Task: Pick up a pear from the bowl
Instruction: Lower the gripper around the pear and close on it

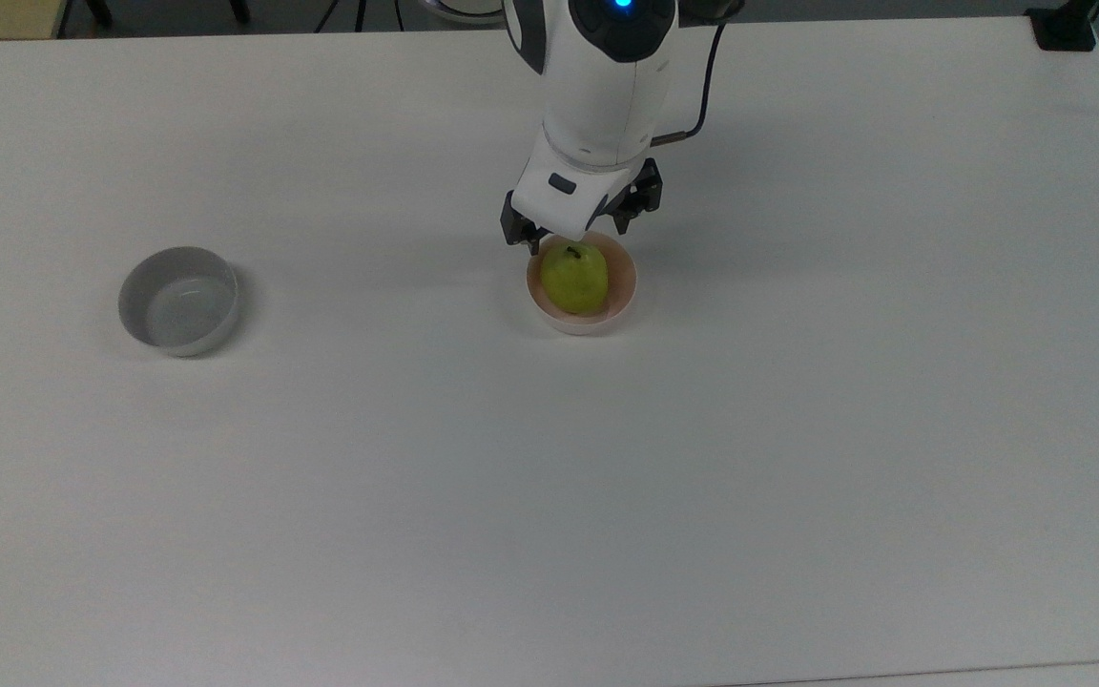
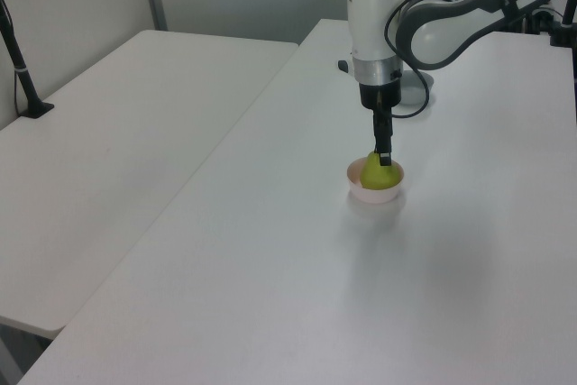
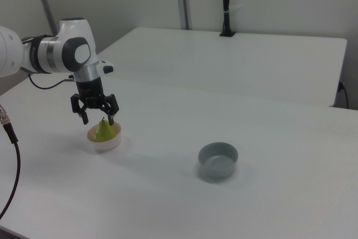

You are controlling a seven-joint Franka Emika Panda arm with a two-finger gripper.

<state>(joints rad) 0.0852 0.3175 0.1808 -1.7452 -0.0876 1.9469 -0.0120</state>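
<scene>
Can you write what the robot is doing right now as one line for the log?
gripper: jaws open, above pear | pear: in pink bowl, not gripped | grey bowl: apart, empty

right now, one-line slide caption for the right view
Open pincer poised over the pear in the pink bowl, grey bowl standing apart on the white table.

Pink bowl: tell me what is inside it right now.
The pink bowl holds one yellow-green pear, stem up. The open tool hangs just above it, a finger on each side. The bowl's floor under the pear is covered.
</scene>
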